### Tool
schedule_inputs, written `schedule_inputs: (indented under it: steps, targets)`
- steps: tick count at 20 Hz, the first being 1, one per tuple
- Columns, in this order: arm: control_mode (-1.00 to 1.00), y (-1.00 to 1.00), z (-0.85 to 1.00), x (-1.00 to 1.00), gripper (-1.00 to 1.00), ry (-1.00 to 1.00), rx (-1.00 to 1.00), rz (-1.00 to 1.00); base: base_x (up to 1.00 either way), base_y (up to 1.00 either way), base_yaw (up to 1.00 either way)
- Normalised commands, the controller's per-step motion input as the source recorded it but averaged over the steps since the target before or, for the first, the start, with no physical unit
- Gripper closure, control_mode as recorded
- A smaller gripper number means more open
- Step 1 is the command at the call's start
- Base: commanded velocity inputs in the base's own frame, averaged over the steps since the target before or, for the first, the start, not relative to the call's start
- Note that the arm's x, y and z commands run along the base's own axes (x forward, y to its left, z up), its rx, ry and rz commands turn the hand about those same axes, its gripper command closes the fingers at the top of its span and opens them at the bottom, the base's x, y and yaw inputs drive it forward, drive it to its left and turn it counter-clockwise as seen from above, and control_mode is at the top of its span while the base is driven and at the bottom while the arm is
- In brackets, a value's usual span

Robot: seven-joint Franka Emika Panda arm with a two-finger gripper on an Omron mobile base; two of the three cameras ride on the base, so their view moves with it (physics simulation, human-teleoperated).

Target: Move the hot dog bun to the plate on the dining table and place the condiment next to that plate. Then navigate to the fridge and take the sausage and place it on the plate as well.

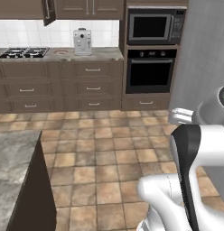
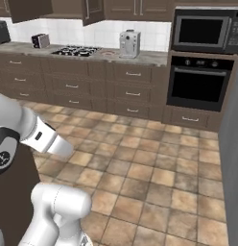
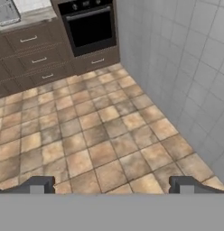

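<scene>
The two-finger dark-tipped pincer [image 3: 111,187] is held wide apart and empty above the tan tiled floor [image 3: 86,131]. The grey tiled wall [image 3: 186,67] is seen just right of and beyond the pincer, the fridge out of view, so the sausage is hidden. The grey-brown marbled dining tabletop [image 1: 12,171] lies left of the pincer. The black built-in oven [image 3: 89,27] is seen farthest.

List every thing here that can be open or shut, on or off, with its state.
pincer: open, holding nothing
oven: door shut
microwave: door shut
drawers: shut
upper cabinet: two doors open
stove: no flame visible
dining table: visible corner bare
</scene>
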Motion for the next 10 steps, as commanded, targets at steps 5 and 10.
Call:
schedule_inputs:
  steps: [5,10]
  targets:
    - [1.0,0.0,0.0,0.0,-1.0,0.0,0.0,0.0,0.8,-0.05,-0.01]
    - [1.0,0.0,0.0,0.0,-1.0,0.0,0.0,0.0,0.85,-0.02,0.0]
